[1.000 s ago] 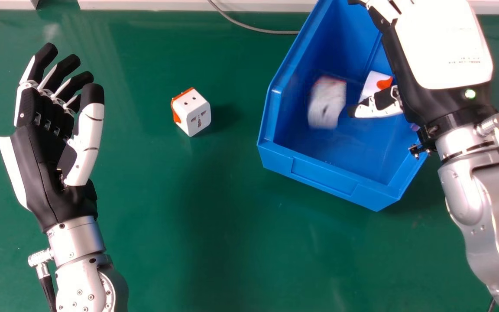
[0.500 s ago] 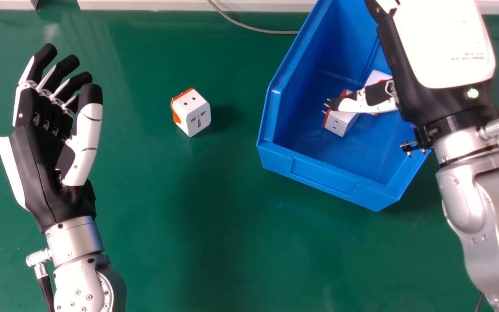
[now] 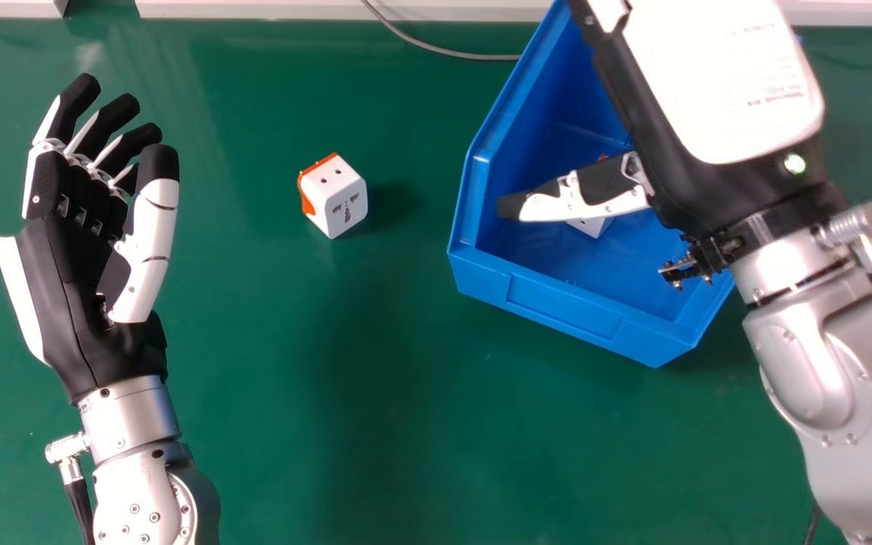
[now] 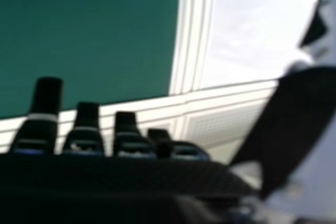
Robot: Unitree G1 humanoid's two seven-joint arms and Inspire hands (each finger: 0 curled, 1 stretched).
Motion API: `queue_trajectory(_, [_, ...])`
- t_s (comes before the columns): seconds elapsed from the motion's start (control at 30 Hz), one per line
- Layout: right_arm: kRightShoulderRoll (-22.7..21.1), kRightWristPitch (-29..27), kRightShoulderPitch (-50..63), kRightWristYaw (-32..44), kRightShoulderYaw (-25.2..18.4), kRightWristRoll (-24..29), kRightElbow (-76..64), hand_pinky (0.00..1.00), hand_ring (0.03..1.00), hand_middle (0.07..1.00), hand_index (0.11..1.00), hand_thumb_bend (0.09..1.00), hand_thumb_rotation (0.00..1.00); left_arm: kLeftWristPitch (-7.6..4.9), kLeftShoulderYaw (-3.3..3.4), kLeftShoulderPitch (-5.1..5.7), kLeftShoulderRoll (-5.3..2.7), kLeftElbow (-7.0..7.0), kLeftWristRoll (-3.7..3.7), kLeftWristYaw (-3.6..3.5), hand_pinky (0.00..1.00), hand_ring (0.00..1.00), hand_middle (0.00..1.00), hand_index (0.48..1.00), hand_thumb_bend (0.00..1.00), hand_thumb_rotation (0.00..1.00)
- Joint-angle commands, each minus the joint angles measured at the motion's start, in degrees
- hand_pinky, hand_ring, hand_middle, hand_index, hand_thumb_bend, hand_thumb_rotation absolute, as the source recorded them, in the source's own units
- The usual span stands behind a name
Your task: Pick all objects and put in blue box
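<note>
Head view: here's the right hand (image 3: pixel 716 83), slanting down-right to up-left over the box (image 3: pixel 565 303), upper right, thumb stretched above the boxed adapter (image 3: pixel 593 226). The loose adapter (image 3: pixel 336 195) sits on the bench (image 3: pixel 375 424), upper left of centre. Best lift clear of the rim, then close squarely across its sides. Left hand (image 3: pixel 65 288), far left, relaxed open.

Right hand view: fingers (image 4: pixel 47 98) straight, gripping nothing.
</note>
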Motion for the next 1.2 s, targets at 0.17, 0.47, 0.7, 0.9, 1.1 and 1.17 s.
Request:
queue_trajectory(0.17, [-1.5,-3.5,-9.0,8.7,2.2,-0.4,-3.8,0.79,0.966,0.987,1.000,0.937,0.30,-1.28,-0.08,-1.11,-0.12,0.23,0.34,0.15,0.65,0.71,0.76,0.803,0.65,0.41])
queue_trajectory(0.47, [-2.3,-8.3,-16.4,14.5,4.5,-2.4,-2.4,0.76,0.947,0.964,1.000,0.987,0.35,-1.63,-0.03,-1.03,-0.31,0.16,0.07,0.16,0.65,0.71,0.77,0.803,0.65,0.41])
queue_trajectory(0.7, [-2.9,-11.8,-20.9,16.8,6.3,-2.3,4.1,0.73,0.912,0.924,0.965,0.999,0.34,-2.10,0.10,-1.68,-0.26,1.23,0.36,0.47,0.65,0.71,0.76,0.801,0.65,0.41])
queue_trajectory(0.9, [-2.4,-14.5,-25.4,15.9,8.9,-3.3,12.6,0.73,0.893,0.898,0.925,1.000,0.35,-2.32,-0.14,-1.45,-0.41,1.04,0.24,0.59,0.65,0.71,0.76,0.801,0.65,0.41])
queue_trajectory(1.1, [-1.6,-15.3,-28.4,18.2,12.2,-5.0,15.4,0.75,0.896,0.897,0.911,1.000,0.35,-2.27,-0.19,-1.07,-0.62,0.29,0.13,0.63,0.65,0.71,0.76,0.798,0.65,0.40])
queue_trajectory(1.17, [-0.9,-15.5,-29.4,16.9,13.3,-6.1,17.7,0.75,0.899,0.896,0.903,1.000,0.35,-2.44,-0.17,-1.19,-0.64,0.55,0.04,0.51,0.65,0.71,0.76,0.797,0.65,0.40])
